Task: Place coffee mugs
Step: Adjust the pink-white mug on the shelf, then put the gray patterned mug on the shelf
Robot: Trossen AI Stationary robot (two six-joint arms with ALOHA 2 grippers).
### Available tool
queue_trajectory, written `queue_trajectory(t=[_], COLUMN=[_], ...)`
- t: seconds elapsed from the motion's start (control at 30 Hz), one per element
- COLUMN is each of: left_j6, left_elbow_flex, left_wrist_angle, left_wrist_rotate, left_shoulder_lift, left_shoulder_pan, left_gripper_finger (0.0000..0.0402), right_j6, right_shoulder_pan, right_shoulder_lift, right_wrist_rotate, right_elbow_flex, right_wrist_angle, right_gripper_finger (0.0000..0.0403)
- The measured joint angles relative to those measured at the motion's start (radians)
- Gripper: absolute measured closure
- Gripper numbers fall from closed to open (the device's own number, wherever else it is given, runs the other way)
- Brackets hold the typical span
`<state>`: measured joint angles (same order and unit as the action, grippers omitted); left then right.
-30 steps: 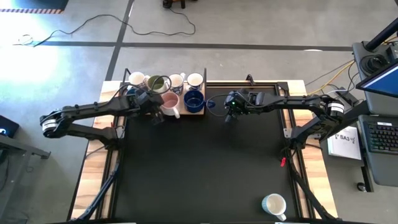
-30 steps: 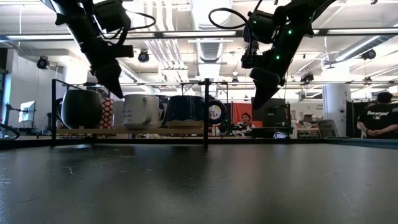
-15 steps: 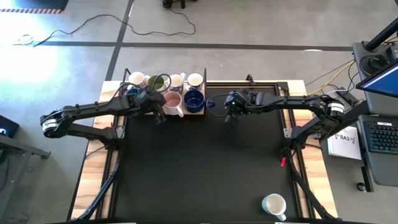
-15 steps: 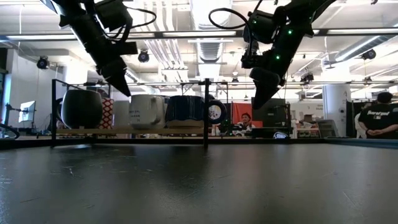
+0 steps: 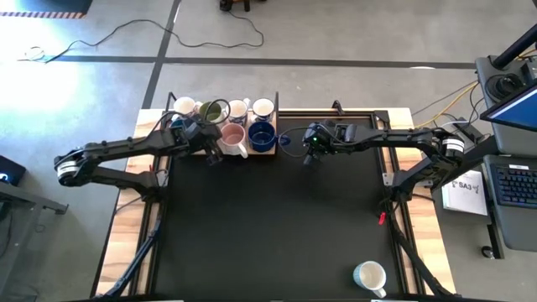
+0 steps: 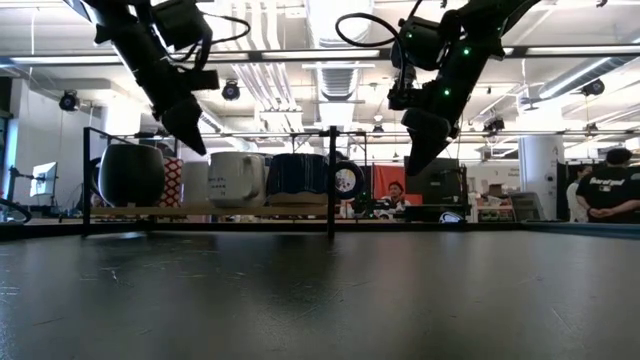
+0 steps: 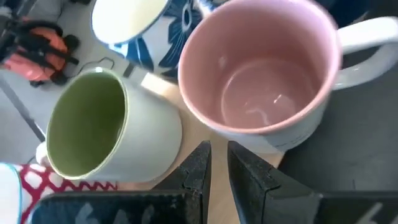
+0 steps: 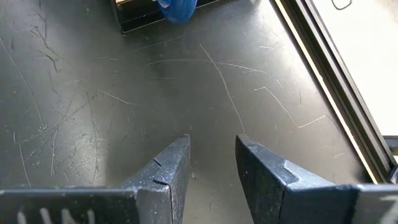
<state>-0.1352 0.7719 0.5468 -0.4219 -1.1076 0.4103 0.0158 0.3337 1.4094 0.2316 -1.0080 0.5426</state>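
The worktop (image 5: 268,218) is seen to be bare over most of its dark mat; free passage is offered across its middle and near-left. The far-left edge is blocked by a cluster of mugs (image 5: 226,122) standing close together on a wooden tray (image 5: 273,149) framed by thin black posts (image 6: 331,180). Over the cluster's near edge the left end effector (image 5: 215,154) is held, its fingers (image 7: 198,169) nearly closed just beside a pink mug (image 7: 264,74) and a green-lined mug (image 7: 102,127). Just right of the tray, above the mat, the right end effector (image 5: 310,158) is poised with parted fingers (image 8: 169,169). At the near-right corner a lone white mug (image 5: 369,275) stands.
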Motion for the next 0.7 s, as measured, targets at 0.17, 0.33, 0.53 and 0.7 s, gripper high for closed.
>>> queue_trajectory(t=[0.17,0.33,0.53,0.7], left_j6=[0.017,0.005,-0.005,-0.008], left_elbow_flex=[-0.010,-0.008,-0.008,-0.008], left_wrist_angle=[-0.021,-0.059,-0.086,-0.053], left_wrist_rotate=[0.020,0.027,0.070,0.069], left_shoulder_lift=[-0.027,-0.056,-0.093,-0.084], left_shoulder_pan=[0.012,0.012,0.012,0.013], left_gripper_finger=[0.0366,0.0366,0.0366,0.0366], right_j6=[-0.008,-0.008,-0.008,-0.008], right_shoulder_pan=[0.000,0.000,0.000,0.000], right_shoulder_lift=[0.000,0.000,0.000,0.000], right_wrist_rotate=[0.000,0.000,0.000,0.000], right_elbow_flex=[0.000,0.000,0.000,0.000], right_wrist_angle=[0.000,0.000,0.000,0.006], right_gripper_finger=[0.0284,0.0284,0.0284,0.0284])
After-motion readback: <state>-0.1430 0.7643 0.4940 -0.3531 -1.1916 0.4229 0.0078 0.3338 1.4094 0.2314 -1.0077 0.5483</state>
